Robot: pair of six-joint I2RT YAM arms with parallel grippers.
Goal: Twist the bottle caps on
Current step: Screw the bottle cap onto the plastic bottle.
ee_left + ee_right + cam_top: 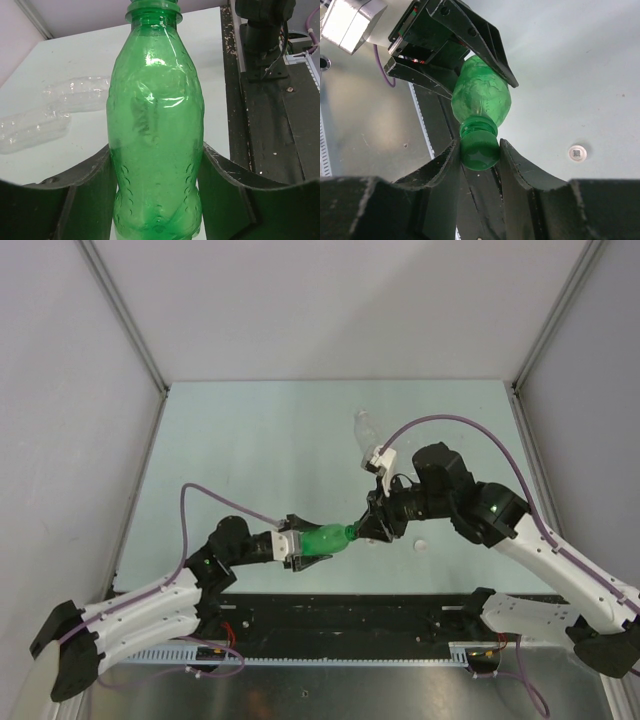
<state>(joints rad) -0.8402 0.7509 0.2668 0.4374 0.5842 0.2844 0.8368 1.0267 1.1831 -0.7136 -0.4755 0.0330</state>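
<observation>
My left gripper (pixel 305 548) is shut on the body of the translucent green bottle (pixel 325 538), holding it roughly level above the table's near edge; the bottle fills the left wrist view (pixel 155 125). The dark green cap (pixel 479 152) sits on the bottle's neck, and my right gripper (pixel 479 150) is shut on it, one finger on each side. Two clear ribbed bottles (pixel 75 92) (pixel 30 130) lie on the table; in the top view one clear bottle (pixel 367 430) shows at the back. One white cap (pixel 577 152) lies on the table, also in the top view (pixel 421 544). The other white cap shows partly beside my right gripper's fingers.
The pale table (pixel 250 440) is walled by grey panels on the left, back and right. A black base rail (pixel 350 615) runs along the near edge beneath the held bottle. Purple cables loop over both arms.
</observation>
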